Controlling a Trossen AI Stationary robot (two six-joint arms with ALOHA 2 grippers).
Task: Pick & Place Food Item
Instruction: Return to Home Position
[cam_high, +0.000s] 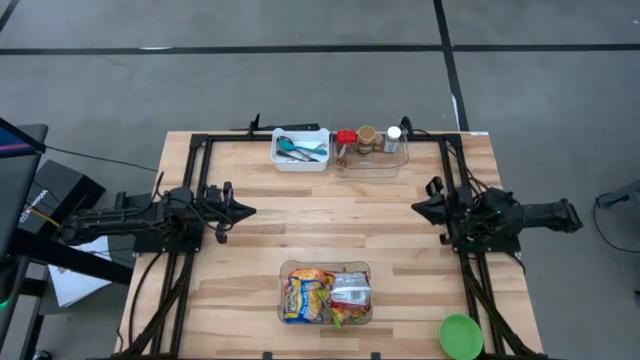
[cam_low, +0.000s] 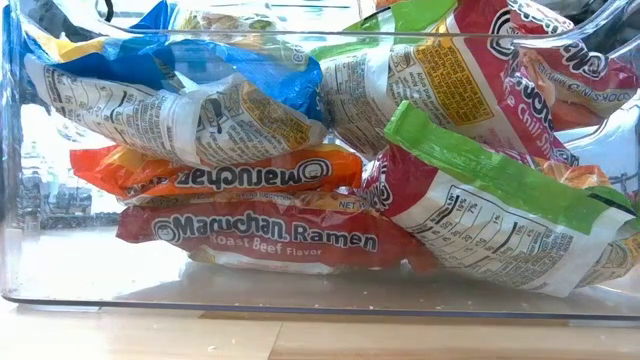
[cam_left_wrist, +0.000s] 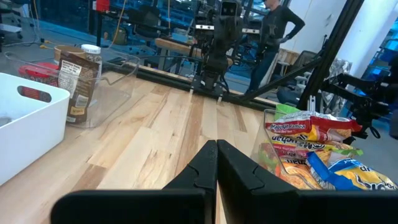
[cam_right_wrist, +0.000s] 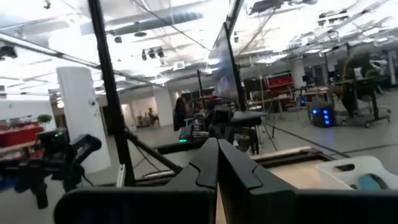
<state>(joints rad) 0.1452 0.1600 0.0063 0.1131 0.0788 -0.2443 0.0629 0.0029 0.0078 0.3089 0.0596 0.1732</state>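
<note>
A clear plastic bin (cam_high: 326, 268) at the table's near middle holds several ramen packets (cam_high: 325, 297); the low view shows them piled close up (cam_low: 270, 235), and they show in the left wrist view (cam_left_wrist: 311, 155). My left gripper (cam_high: 247, 211) is shut and empty above the table's left side, pointing toward the right. My right gripper (cam_high: 417, 206) is shut and empty above the right side, pointing left. Both hover apart from the bin. In the wrist views the fingers meet (cam_left_wrist: 216, 163) (cam_right_wrist: 217, 163).
A white bin (cam_high: 301, 149) with utensils and a clear tray (cam_high: 372, 165) with jars and a packet stand at the far edge. A green bowl (cam_high: 461, 336) sits at the near right corner. Bare wood lies between the arms. A person stands in the room beyond.
</note>
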